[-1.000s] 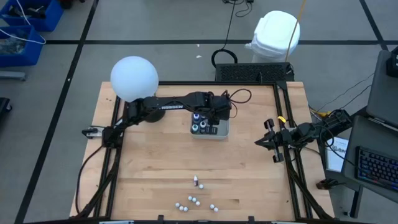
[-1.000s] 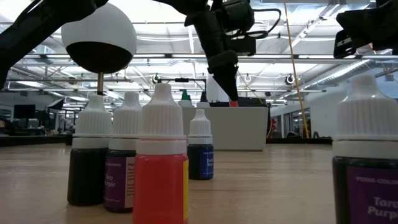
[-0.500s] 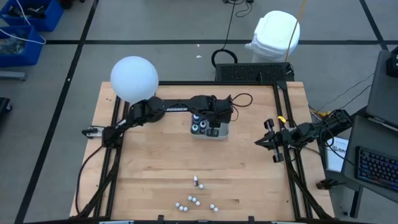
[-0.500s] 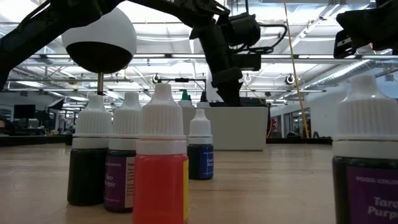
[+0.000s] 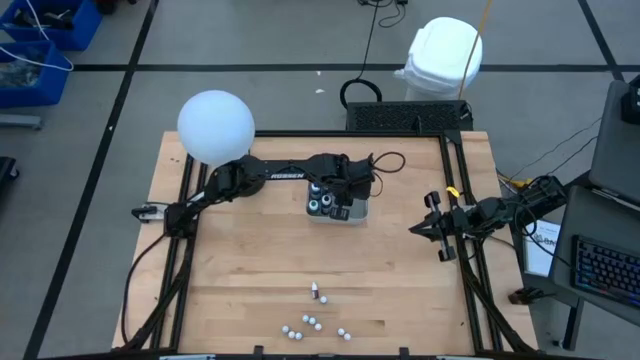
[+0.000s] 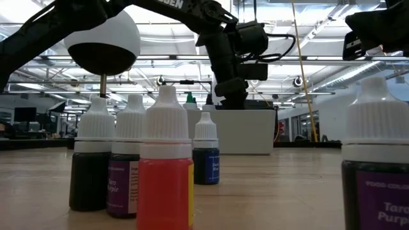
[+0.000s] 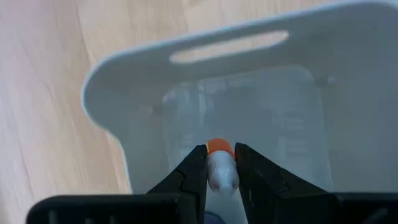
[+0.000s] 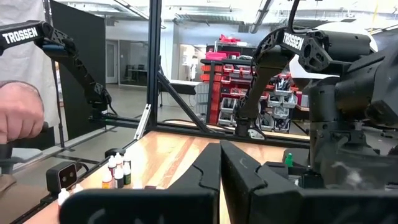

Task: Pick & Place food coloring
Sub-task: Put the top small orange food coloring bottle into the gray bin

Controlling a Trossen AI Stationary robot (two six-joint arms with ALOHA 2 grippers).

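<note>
The left gripper (image 7: 221, 171) is clamping a small food coloring bottle (image 7: 221, 169) with an orange body and a white cap, holding it over the grey tray (image 7: 124, 93) at the far middle of the table. In the high view this left gripper (image 5: 345, 190) is sitting above the tray (image 5: 358, 213), where a few bottles with white tops and dark rims (image 5: 321, 203) are standing in the left part.

The rest of the food coloring bottles (image 5: 314, 322) are mostly standing scattered as small white dots near the table's front edge, one (image 5: 315, 292) a little apart from the cluster. In the low view they are showing as round-shouldered plastic dropper bottles with ribbed white caps: an orange-red one (image 6: 165, 171), a purple one (image 6: 125, 165), a dark one (image 6: 90, 163), a blue one (image 6: 206, 153) and another purple one (image 6: 377, 166) at the edge.

The tray is looking smooth and matte, with rounded corners and a slot-shaped handle cut in its wall. The table (image 5: 250, 260) is pale wood planking.

The right gripper (image 5: 430, 228) is resting clenched and empty at the right side of the table.
</note>
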